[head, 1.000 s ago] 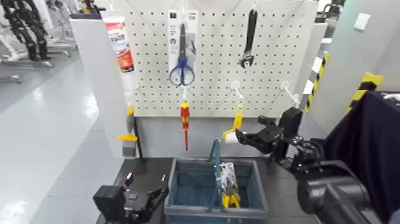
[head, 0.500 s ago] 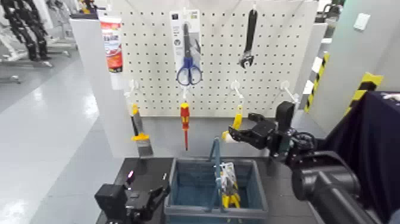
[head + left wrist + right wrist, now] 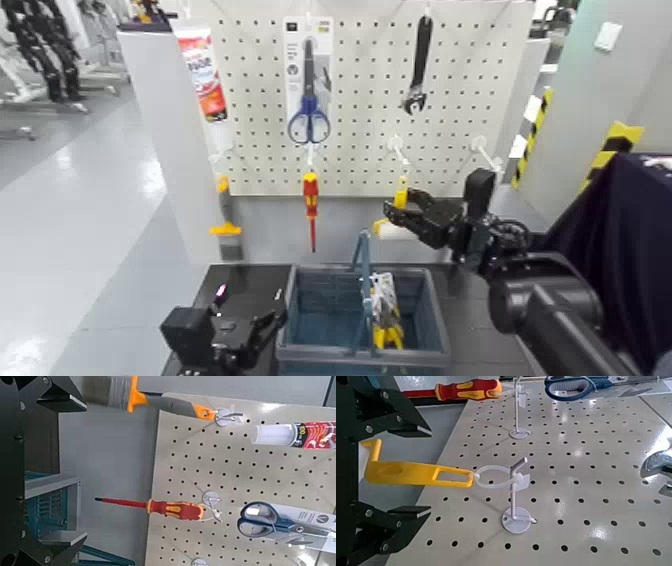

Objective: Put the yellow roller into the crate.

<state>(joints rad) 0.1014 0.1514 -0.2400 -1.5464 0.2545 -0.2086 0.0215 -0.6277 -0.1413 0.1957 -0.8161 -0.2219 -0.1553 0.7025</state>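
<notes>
Crate [image 3: 291, 310]: is holding a packaged yellow-handled item [image 3: 386, 318]
Yellow roller [image 3: 403, 472]: is hanging above the crate
Right gripper [image 3: 430, 471]: is hovering above the crate, fingers closing around the roller's handle, unclenched
Left gripper [image 3: 85, 472]: is waiting beside the crate, fingers spread

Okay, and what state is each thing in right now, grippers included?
Yellow roller: hanging from its hook, between the right gripper's closing fingers.
Right gripper: closing around the roller's handle.
Left gripper: open, beside the crate.
Crate: hoop upright, yellow-handled item inside.
Screwdriver: hanging tip down.
Scissors: hanging, blades up.
Adjustable wrench: hanging, jaw end down.
</notes>
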